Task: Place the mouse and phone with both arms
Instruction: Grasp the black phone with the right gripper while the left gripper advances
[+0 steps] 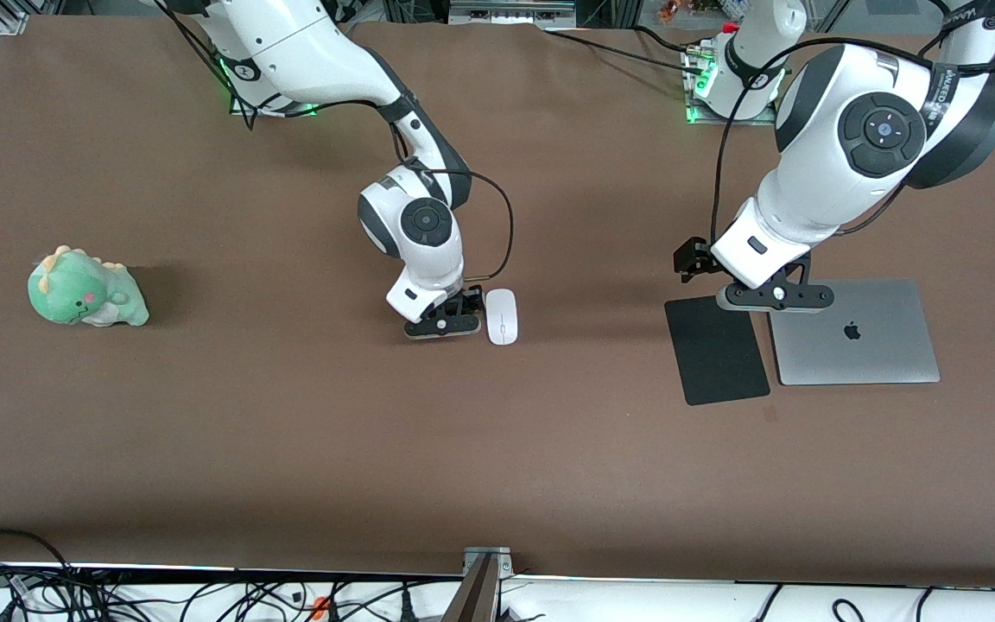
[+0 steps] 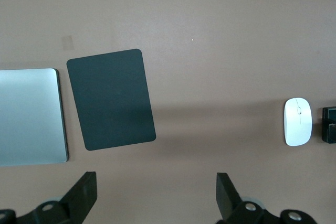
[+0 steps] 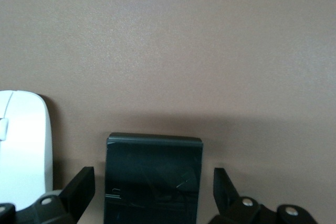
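Observation:
The white mouse (image 1: pixel 502 316) lies on the brown table near the middle; it also shows in the left wrist view (image 2: pixel 297 121) and the right wrist view (image 3: pixel 23 145). The black phone (image 3: pixel 153 177) lies flat beside the mouse, toward the right arm's end. My right gripper (image 1: pixel 444 326) is low over the phone and hides it in the front view. In its wrist view the right gripper (image 3: pixel 152 192) is open, with a gap between each finger and the phone. My left gripper (image 1: pixel 774 298) is open and empty above the mouse pad's edge, also seen in its wrist view (image 2: pixel 156 195).
A thin black mouse pad (image 1: pixel 716 348) (image 2: pixel 111 99) lies beside a closed silver laptop (image 1: pixel 852 333) (image 2: pixel 29 116) toward the left arm's end. A green plush dinosaur (image 1: pixel 85 289) sits toward the right arm's end. Cables run along the table edge nearest the camera.

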Tool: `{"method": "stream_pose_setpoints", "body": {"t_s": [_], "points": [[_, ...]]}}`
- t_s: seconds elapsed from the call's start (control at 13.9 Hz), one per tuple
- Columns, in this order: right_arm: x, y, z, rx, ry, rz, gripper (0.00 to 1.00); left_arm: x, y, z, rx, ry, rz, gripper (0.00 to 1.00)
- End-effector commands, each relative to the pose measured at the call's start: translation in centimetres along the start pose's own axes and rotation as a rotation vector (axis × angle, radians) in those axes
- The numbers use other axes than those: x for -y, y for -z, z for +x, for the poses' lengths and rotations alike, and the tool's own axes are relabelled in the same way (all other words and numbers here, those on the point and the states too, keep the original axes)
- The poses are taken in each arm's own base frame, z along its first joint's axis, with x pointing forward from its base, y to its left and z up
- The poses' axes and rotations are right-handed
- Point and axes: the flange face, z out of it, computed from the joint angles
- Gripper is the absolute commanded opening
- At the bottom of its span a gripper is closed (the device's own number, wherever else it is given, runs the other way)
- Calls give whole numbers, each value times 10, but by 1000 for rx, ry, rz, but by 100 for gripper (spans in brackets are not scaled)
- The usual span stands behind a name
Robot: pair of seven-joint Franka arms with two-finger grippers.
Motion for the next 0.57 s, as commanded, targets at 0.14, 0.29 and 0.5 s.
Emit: {"method": "stream_pose_setpoints", "body": {"t_s": [0.14,0.29,0.5], "points": [[-4,-8,-4,-21,24,7,100,1,7,2,-6,12,-17,100],[-6,-9,-4,-19,22,6,100,1,7,2,-6,12,-17,100],[-6,-15,-5,-17,25,4,98,1,6,2,-6,12,-18,100]]}}
